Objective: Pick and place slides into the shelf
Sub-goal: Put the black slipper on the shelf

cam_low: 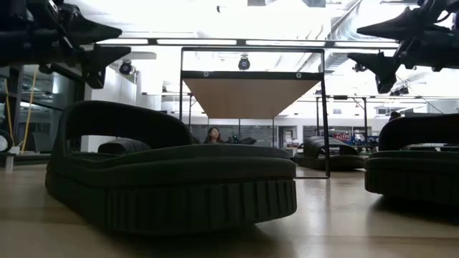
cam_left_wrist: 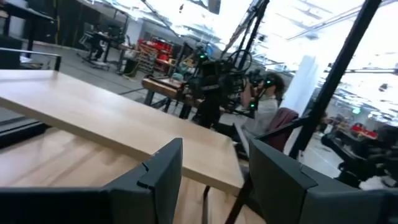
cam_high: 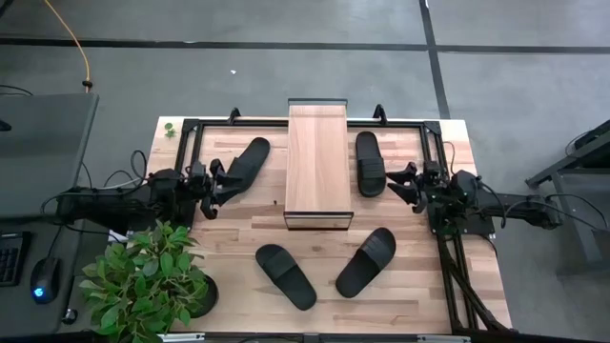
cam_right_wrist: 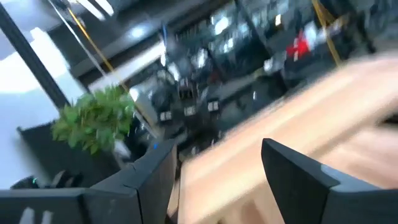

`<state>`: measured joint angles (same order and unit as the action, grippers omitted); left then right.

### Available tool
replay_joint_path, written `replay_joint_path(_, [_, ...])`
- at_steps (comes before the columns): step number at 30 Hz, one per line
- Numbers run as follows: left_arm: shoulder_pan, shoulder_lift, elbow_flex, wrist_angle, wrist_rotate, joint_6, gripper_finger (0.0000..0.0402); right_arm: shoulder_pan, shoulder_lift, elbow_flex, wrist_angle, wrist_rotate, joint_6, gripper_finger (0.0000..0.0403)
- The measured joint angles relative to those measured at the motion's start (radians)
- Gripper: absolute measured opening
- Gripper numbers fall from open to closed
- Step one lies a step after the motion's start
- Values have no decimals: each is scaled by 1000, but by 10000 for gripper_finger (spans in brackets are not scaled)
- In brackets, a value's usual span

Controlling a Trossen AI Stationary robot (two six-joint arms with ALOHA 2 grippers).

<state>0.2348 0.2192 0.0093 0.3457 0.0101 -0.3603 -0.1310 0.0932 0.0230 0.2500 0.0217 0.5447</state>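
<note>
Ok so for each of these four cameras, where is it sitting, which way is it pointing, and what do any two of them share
High view: overhead, straight down on the table; both arms, left gripper, right gripper.
Low view: at tabletop height, level across; a slide fills it, grippers overhead.
Left wrist view: on the left arm, past its open fingers toward the shelf.
Right wrist view: on the right arm, past its open fingers; plant beyond.
Shared: the shelf shows in high, low and left wrist views.

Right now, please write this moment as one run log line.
slides: four on table | shelf: empty | left end effector: open, empty | right end effector: open, empty
</note>
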Motion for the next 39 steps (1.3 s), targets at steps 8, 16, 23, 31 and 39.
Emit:
replay_joint_path(8, [1,0,0,2,-27,-4,168,0,0,67,-341,-84,138,229])
replay_joint_path(16, [1,0,0,-5,-11,-4,168,0,0,70,-498,-96,209,229])
replay_joint_path(23, [1,0,0,-5,-21,20,168,22,0,73,-515,-156,225,229])
replay_joint_path(31, [1,0,0,-5,-21,23,168,112,59,74,-517,-146,242,229])
replay_joint_path(39, [1,0,0,-8,-21,23,168,205,174,74,-518,-113,275,229])
